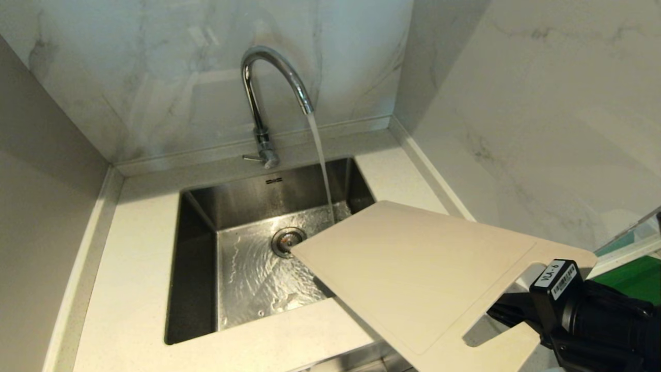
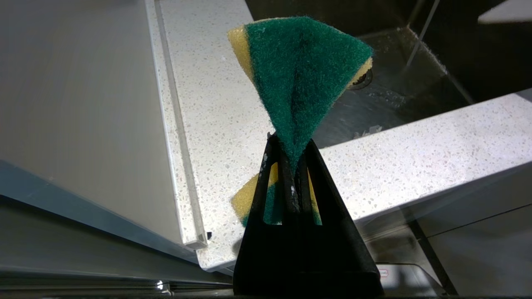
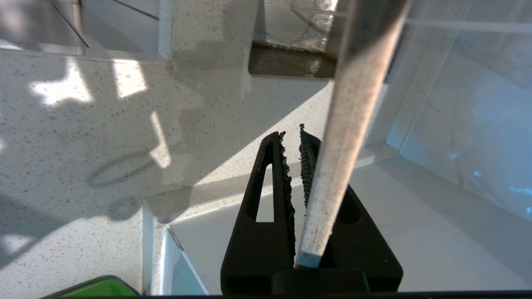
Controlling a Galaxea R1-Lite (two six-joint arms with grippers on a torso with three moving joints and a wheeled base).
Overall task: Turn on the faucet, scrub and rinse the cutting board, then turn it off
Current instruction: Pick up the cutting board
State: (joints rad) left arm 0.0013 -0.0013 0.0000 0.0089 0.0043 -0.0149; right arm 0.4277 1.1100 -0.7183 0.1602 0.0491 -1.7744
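The chrome faucet (image 1: 268,77) is running, and its stream (image 1: 321,165) falls into the sink near the drain (image 1: 286,240). Its side lever (image 1: 253,158) points left. The cream-white cutting board (image 1: 413,268) hangs tilted over the sink's front right corner, its far corner just short of the stream. My right gripper (image 1: 511,310) is shut on the board's near end at the lower right. In the right wrist view the board's edge (image 3: 353,104) runs between the fingers (image 3: 291,139). My left gripper (image 2: 291,143), outside the head view, is shut on a green and yellow sponge (image 2: 299,66) beside the counter.
The steel sink (image 1: 196,268) is set in a speckled white countertop (image 1: 134,248) with marble walls behind and to the right. A green mat (image 1: 632,279) lies at the far right behind a glass panel.
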